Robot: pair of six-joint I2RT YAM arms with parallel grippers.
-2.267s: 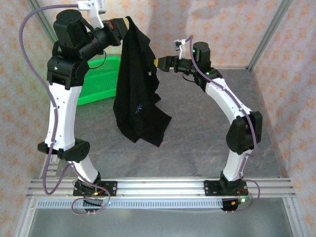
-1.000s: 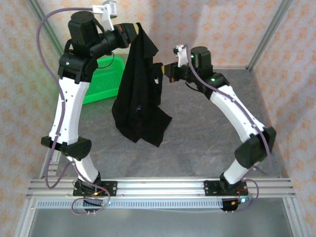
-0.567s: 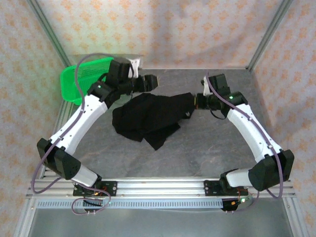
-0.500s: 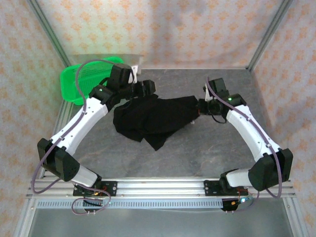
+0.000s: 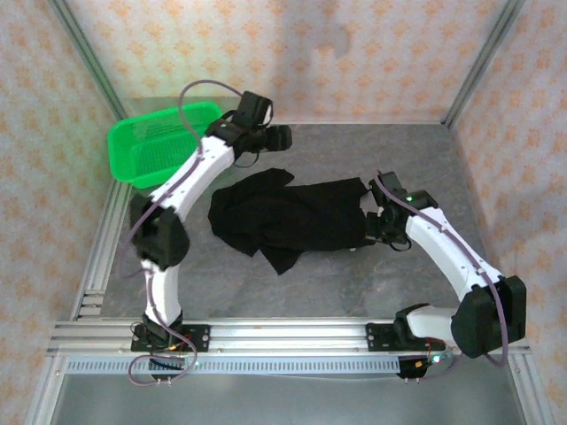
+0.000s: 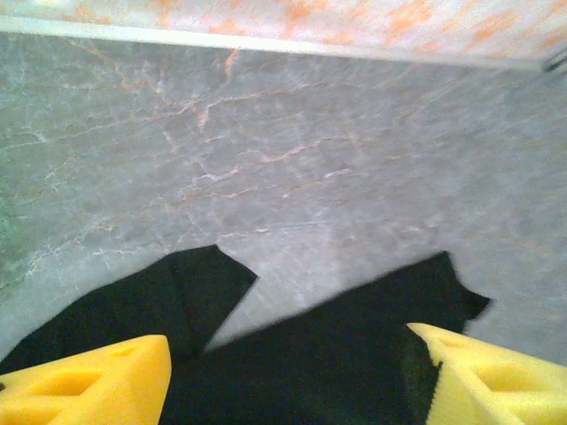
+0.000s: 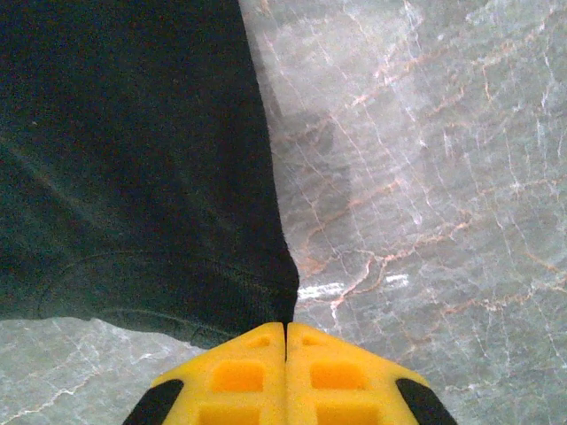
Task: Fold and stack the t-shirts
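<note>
Top external view: the black soft cloth t-shirt [image 5: 292,217] lies rumpled on the grey marble-patterned surface [image 5: 354,150], spread between my two claws. Its right-hand edge is at my right claw [image 5: 374,230], and its far left corner is near my left claw [image 5: 276,138]. From the right wrist, that claw's yellow pads [image 7: 239,372] are pressed flat together with no gap. The hemmed corner of the t-shirt runs straight into the seam between them, so I judge that claw to be pinching that corner. From the left wrist, my left claw stands wide apart with nothing gripped. The cloth lies below it as two black flaps with a notch of bare surface between them. The bright green plastic mesh basket [image 5: 151,146] sits out to the left of that claw. I judge the cloth light and limp, likely to sag and bunch wherever it is not held. The best hold would be a hem corner or shoulder seam, with my claws well apart to keep it taut.
</note>
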